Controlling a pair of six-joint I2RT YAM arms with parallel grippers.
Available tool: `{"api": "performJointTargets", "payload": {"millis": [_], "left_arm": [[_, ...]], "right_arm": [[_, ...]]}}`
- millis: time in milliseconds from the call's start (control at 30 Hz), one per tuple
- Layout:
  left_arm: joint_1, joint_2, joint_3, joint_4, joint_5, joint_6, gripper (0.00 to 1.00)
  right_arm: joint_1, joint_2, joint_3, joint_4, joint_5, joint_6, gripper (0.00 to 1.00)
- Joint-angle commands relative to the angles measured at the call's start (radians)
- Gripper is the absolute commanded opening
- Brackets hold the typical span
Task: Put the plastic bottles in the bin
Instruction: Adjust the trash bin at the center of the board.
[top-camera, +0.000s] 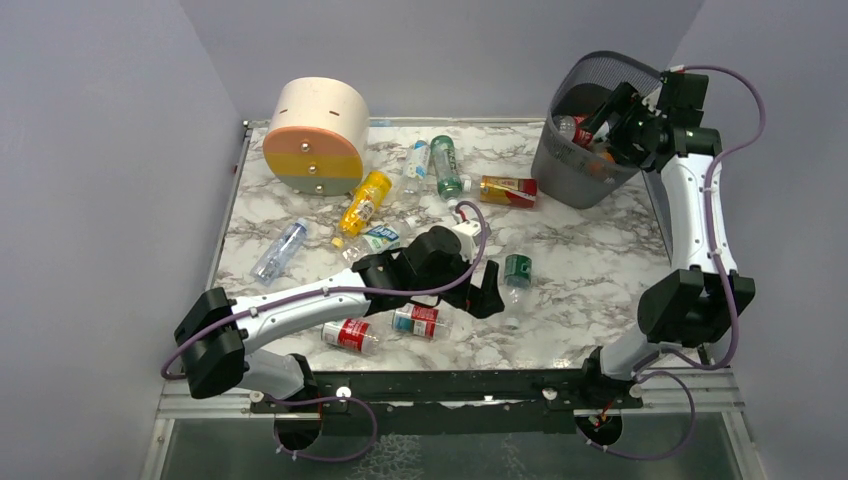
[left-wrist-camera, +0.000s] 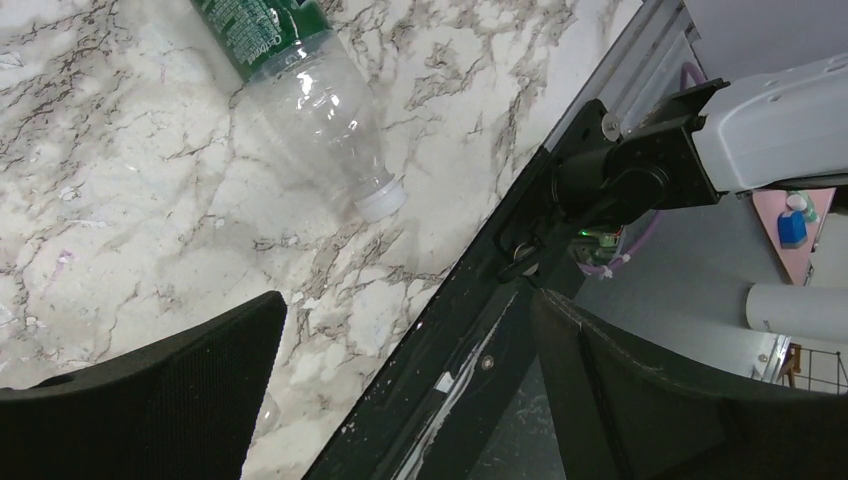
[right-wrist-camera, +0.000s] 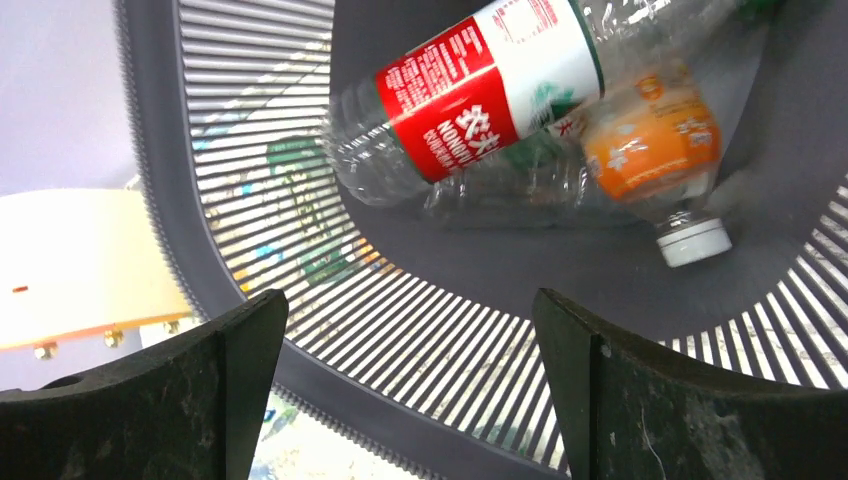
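Observation:
The dark grey mesh bin (top-camera: 570, 165) stands at the table's back right corner. My right gripper (top-camera: 603, 112) hangs open over its mouth, nothing between its fingers. The right wrist view (right-wrist-camera: 410, 305) looks down the slatted wall (right-wrist-camera: 450, 345) onto a red-labelled clear bottle (right-wrist-camera: 480, 90) and an orange-labelled one (right-wrist-camera: 650, 150) inside. My left gripper (top-camera: 488, 293) is open near the table's front edge, beside a green-labelled clear bottle (top-camera: 517, 272). In the left wrist view that bottle (left-wrist-camera: 320, 110) lies ahead of the empty jaws (left-wrist-camera: 405, 310), apart from them. Several other bottles lie scattered on the table.
A round beige-orange-yellow drawer unit (top-camera: 315, 137) stands at the back left. Two red-labelled bottles (top-camera: 350, 334) (top-camera: 417, 319) lie by the left arm. A yellow bottle (top-camera: 365, 200), a green one (top-camera: 446, 165) and an orange-labelled one (top-camera: 508, 190) lie mid-table. The black front rail (left-wrist-camera: 470, 350) runs under the left gripper.

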Motion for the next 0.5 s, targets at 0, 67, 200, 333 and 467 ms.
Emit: {"api": "performJointTargets", "payload": {"millis": [0, 67, 200, 333, 467], "left_arm": [[-0.006, 0.009, 0.029, 0.018, -0.009, 0.026, 0.99], [-0.007, 0.015, 0.032, 0.012, -0.011, 0.032, 0.99], [-0.007, 0.034, 0.045, -0.005, -0.017, 0.050, 0.99], [-0.007, 0.061, 0.059, -0.018, -0.023, 0.064, 0.99], [-0.007, 0.108, 0.082, -0.020, -0.029, 0.063, 0.99]], "right_arm": [[-0.002, 0.082, 0.115, -0.076, 0.018, -0.008, 0.96], [-0.002, 0.118, 0.183, -0.087, 0.016, -0.004, 0.96], [-0.003, 0.183, 0.294, -0.107, 0.009, 0.003, 0.96], [-0.003, 0.234, 0.403, -0.131, 0.000, 0.004, 0.96], [-0.003, 0.244, 0.463, -0.114, -0.031, 0.006, 0.97]]}}
